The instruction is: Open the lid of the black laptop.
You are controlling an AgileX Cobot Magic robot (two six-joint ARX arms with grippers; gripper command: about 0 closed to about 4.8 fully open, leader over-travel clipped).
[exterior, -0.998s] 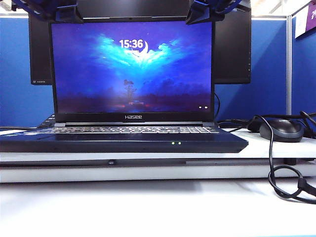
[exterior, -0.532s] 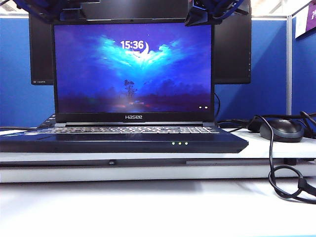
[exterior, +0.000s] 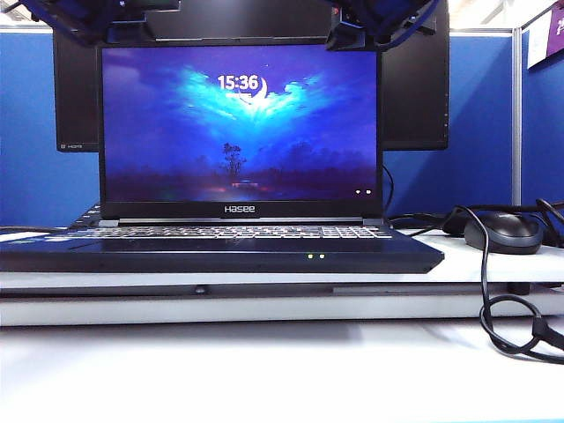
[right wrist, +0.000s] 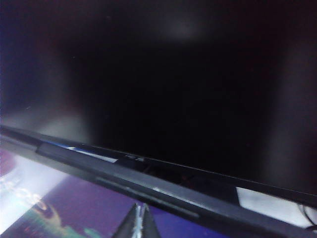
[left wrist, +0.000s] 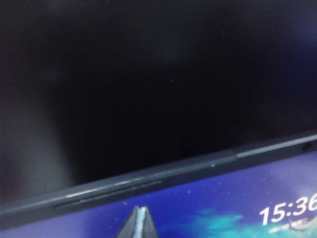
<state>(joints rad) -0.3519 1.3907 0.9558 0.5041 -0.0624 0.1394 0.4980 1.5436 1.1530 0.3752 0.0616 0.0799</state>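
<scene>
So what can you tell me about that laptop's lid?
The lid of the black laptop stands open, about upright, its lit blue screen showing 15:36 above a black bezel marked Hasee. The left gripper and right gripper sit at its top corners; whether they touch it is unclear.

Glossy lit screen on the lid (exterior: 238, 123), matt dark laptop (exterior: 220, 251) plastic, smooth matt black mouse (exterior: 502, 232), smooth white table (exterior: 264, 370)

The exterior view faces the black laptop (exterior: 220, 251) head-on from low table height, fairly near. Both wrist views sit very close above the lid (exterior: 238, 128), looking about level past its top edge; all three share that edge.
</scene>
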